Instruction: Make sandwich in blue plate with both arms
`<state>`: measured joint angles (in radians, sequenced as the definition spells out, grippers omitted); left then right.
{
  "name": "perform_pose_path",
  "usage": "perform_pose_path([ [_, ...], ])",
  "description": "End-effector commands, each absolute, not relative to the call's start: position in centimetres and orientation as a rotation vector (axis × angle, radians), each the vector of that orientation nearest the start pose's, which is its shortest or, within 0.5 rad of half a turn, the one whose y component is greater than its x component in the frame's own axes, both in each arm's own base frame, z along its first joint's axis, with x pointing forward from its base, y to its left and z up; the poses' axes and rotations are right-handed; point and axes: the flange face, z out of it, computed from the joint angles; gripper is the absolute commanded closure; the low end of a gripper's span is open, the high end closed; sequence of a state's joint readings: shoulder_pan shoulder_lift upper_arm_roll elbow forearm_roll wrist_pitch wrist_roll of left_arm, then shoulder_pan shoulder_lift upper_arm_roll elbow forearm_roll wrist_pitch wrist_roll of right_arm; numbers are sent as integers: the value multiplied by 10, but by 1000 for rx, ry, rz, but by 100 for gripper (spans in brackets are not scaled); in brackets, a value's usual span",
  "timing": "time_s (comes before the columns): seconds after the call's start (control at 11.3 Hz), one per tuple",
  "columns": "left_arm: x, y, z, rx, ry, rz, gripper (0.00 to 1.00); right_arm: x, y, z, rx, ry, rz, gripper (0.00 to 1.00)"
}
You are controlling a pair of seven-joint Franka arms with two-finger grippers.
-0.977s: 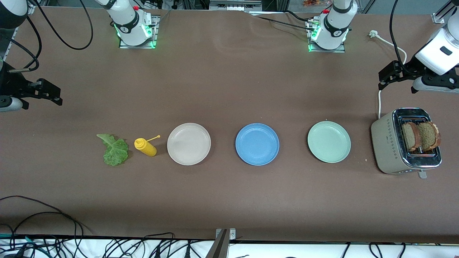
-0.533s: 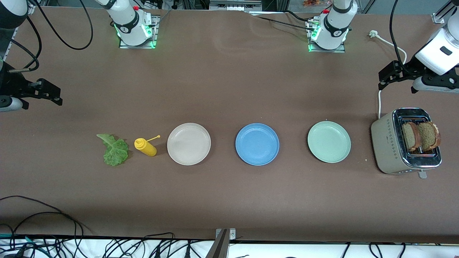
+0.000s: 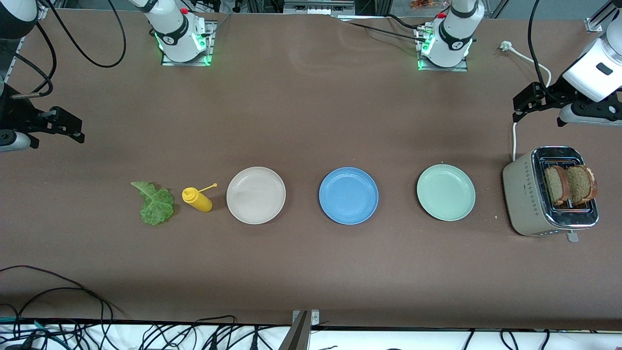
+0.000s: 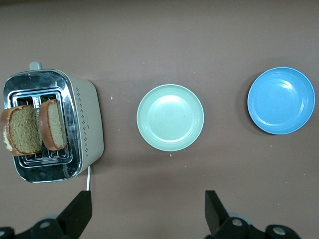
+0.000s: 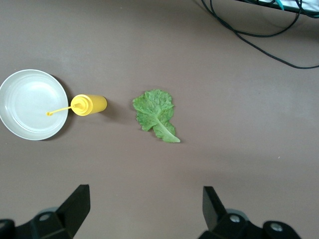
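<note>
The brown surface (image 3: 311,121) carries a row of things, and the blue plate (image 3: 348,195) serves as landmark at the middle of that row. Just beside it toward the left arm's end lies the pale green plate (image 3: 445,192), then the toaster (image 3: 527,194) with two bread slices (image 3: 569,184) standing upright in its slots. Toward the right arm's end of the blue plate lie the beige plate (image 3: 255,195), the yellow squeeze bottle (image 3: 197,200) standing upright with its nozzle pointing at the beige plate, and the lettuce leaf (image 3: 155,203) flat on the surface. All three plates hold nothing.

The left pincer (image 4: 148,215) hangs spread above bare surface, farther from the front camera than the toaster. The right pincer (image 5: 144,206) hangs spread over the right arm's end of the surface, well apart from the blue plate.

Black cables (image 3: 53,296) run along the edge nearest the front camera. Both arms are cut off by the frame edges, and the toaster's white cord (image 3: 514,141) is partly hidden by the left arm.
</note>
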<state>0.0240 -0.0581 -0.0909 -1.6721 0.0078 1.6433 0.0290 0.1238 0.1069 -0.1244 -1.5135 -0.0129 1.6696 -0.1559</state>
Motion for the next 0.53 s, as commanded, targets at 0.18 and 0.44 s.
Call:
perform_pose_path([
  [0.18, 542, -37, 621, -3102, 190, -38, 0, 593, 1, 607, -3179, -244, -79, 0],
  [0.44, 542, -37, 620, -3099, 192, -36, 0, 593, 2, 607, -3184, -242, -79, 0],
])
